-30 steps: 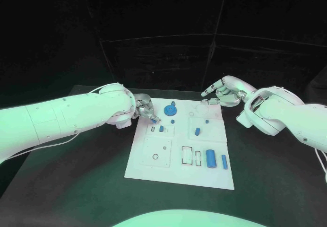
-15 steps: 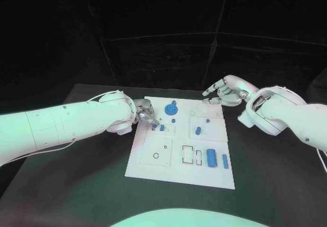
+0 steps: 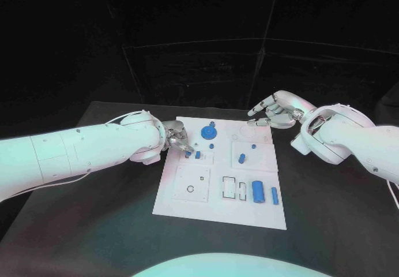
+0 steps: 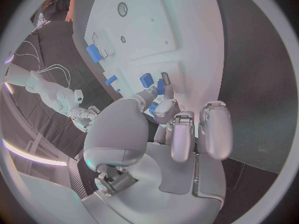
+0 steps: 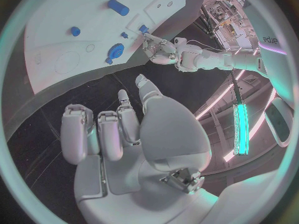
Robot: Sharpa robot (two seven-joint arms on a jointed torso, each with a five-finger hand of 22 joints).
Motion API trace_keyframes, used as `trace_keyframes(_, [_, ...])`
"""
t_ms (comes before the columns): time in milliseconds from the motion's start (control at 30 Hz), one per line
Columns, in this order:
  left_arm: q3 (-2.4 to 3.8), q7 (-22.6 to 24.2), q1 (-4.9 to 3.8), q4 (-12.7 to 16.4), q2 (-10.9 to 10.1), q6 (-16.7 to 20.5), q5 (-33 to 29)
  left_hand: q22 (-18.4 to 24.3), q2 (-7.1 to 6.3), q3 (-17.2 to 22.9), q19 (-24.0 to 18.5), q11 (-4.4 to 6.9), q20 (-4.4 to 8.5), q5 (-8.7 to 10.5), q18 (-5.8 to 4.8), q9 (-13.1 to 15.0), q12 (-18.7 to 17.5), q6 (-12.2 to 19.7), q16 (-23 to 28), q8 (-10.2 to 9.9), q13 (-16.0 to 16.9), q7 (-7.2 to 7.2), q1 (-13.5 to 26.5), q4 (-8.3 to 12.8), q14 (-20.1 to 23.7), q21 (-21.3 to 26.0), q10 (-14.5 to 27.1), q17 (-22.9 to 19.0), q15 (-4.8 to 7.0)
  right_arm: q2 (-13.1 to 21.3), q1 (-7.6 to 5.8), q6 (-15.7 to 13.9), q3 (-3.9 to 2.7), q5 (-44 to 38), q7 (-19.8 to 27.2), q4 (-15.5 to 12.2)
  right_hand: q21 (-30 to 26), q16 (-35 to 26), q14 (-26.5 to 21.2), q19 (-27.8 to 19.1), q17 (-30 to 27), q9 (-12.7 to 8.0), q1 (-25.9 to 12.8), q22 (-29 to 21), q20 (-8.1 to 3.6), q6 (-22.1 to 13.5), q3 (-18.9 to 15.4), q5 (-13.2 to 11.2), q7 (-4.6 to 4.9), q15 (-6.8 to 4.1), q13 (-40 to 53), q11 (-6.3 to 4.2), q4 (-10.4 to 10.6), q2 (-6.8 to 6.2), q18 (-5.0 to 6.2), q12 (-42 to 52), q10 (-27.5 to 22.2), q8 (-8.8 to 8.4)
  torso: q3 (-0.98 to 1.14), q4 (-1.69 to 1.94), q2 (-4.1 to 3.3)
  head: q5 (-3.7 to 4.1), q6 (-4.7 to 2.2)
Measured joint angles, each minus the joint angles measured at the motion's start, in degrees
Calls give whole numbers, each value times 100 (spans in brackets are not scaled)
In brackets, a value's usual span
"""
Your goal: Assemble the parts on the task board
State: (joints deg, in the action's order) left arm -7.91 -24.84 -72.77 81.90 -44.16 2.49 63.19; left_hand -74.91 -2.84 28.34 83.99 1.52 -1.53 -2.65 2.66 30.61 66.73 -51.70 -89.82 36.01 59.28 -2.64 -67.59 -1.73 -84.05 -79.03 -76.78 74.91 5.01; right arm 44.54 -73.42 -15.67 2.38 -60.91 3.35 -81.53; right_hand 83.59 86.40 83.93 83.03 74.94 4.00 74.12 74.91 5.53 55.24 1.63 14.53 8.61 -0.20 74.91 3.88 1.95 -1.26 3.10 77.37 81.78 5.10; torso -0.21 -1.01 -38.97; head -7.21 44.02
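Note:
The white task board (image 3: 191,208) lies mid-table. My left hand (image 3: 175,138) is at its left edge, and thumb and a finger close around a small blue part (image 3: 188,154), which shows between the fingertips (image 4: 154,108) in the left wrist view. A second small blue part (image 3: 198,154) stands just beside it. A blue gear (image 3: 208,135), a blue oblong piece (image 3: 241,159), a blue cylinder (image 3: 258,193) and a blue bar (image 3: 274,197) sit on the board. My right hand (image 3: 274,112) hovers over the far right corner, fingers apart and loosely curved, holding nothing.
Black table (image 3: 91,231) surrounds the board on all sides. The board has empty cut-outs near its front, a round hole (image 3: 190,190) and a rectangular slot (image 3: 228,187). In the right wrist view the board (image 5: 56,40) lies beyond my right hand (image 5: 118,129).
My left hand has edged slightly toward the board's small blue parts since a second ago. The right hand has hardly moved.

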Motion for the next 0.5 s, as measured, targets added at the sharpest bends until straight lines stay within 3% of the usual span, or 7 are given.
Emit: trace_keyframes(500, [1,-86,-3,23,-30,-121,3,0,4,21,0,-1,0,2,0,8,-62,-12,0,-6,-81,10,-3,-10,0,0,0,0,0,-5,0,2,0,0,0,6,0,0,0,0,-1,0,0,0,0,0,0,0,0,0,0,0,0,0,0,0,0,0,-1,-1,2,6,35])
